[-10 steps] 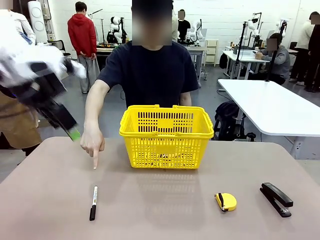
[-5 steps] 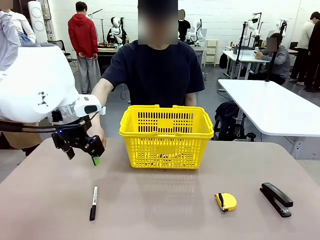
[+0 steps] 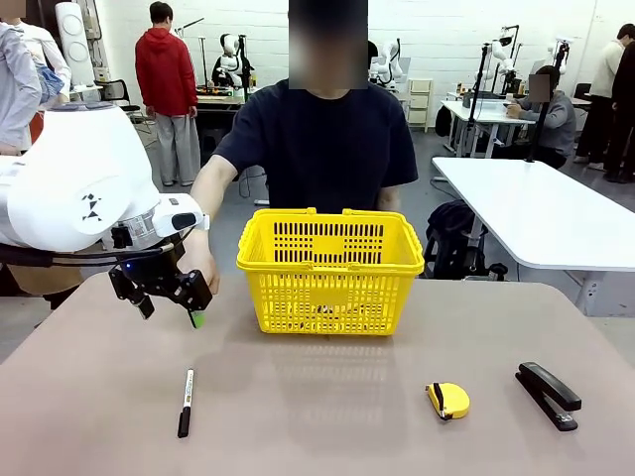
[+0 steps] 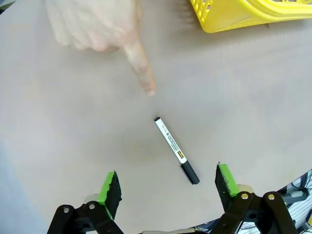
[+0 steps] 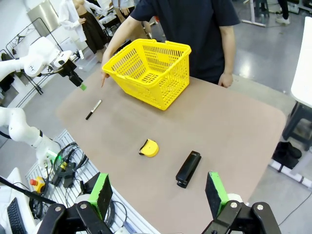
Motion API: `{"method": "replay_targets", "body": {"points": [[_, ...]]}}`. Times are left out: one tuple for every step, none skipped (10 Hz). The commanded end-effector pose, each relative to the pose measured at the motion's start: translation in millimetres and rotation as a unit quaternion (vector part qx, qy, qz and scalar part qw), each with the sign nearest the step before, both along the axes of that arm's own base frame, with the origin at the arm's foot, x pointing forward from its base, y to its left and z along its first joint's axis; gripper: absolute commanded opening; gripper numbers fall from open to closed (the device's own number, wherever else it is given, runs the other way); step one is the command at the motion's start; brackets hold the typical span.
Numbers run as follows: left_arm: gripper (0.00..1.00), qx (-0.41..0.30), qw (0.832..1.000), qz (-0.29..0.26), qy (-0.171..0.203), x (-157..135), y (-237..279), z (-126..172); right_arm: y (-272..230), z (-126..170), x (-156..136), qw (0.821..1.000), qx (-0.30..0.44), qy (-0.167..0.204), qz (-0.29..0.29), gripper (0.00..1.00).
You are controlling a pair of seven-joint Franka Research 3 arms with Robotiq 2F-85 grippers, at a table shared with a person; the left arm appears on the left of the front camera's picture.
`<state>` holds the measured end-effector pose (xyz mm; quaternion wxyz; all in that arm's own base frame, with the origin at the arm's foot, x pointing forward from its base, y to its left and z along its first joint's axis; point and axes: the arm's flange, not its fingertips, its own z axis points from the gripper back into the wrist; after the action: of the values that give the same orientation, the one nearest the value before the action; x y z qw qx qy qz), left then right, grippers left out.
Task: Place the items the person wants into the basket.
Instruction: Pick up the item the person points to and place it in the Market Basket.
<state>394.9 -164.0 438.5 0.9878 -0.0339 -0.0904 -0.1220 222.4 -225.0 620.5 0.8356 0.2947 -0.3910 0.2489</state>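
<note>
A black-and-white marker (image 3: pixel 186 402) lies on the brown table, left of centre. The person's hand (image 4: pixel 97 29) points a finger down at the table just beyond it. My left gripper (image 3: pixel 171 313) hangs open above the table in front of that hand, over the marker (image 4: pixel 176 150), with nothing between its green pads. The yellow basket (image 3: pixel 330 268) stands at the middle far side, in front of the person. My right gripper (image 5: pixel 158 195) is open and empty, high above the table's right side, looking down on basket (image 5: pixel 151 73) and marker (image 5: pixel 93 109).
A yellow tape measure (image 3: pixel 448 400) and a black stapler (image 3: pixel 548 394) lie on the right near part of the table. The person stands at the far edge behind the basket. A white table (image 3: pixel 536 208) stands off to the right.
My left arm has swung in from the upper left and come down over the table beside the person's pointing hand. The marker, basket, tape measure and stapler have stayed put.
</note>
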Motion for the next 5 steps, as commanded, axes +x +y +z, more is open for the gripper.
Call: {"method": "replay_targets", "body": {"points": [[1.00,0.012,1.000,0.004,0.003,-3.1,0.0,1.1,-0.2,1.0,2.5,1.000,0.016,-0.014,0.007,1.00],[1.00,0.012,1.000,0.004,0.003,-3.1,0.0,1.1,-0.2,1.0,2.5,1.000,0.016,-0.014,0.007,1.00],[1.00,0.001,1.000,-0.001,0.002,-0.4,0.1,-0.3,-0.2,1.0,2.5,1.000,0.016,-0.014,0.007,1.00],[1.00,0.037,0.999,0.029,-0.008,-9.0,-7.4,-32.1,-0.2,1.0,2.5,1.000,0.016,-0.014,0.007,1.00],[1.00,0.025,0.999,0.044,0.002,-28.0,-15.7,-53.2,-0.2,1.0,2.5,1.000,0.016,-0.014,0.007,1.00]]}}
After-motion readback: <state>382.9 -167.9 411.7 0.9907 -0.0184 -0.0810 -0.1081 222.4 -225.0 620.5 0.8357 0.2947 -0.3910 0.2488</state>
